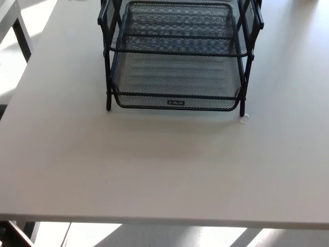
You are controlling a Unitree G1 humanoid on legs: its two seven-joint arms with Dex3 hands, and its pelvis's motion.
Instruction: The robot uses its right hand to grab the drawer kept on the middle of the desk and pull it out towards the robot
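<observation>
At the far middle of the desk (164,170), the drawer (176,82) is sitting untouched; I'm seeing neither hand, so fingers unknown, and I'm planning to hook its near rim squarely.

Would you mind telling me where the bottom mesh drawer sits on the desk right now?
In the head view, the bottom mesh drawer sits at the top centre, low in the black wire rack, on the far middle of the white desk.

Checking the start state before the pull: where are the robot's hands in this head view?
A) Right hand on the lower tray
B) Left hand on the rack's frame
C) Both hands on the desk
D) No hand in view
D: only the black mesh drawer rack and the white desk show; no hand appears.
</observation>
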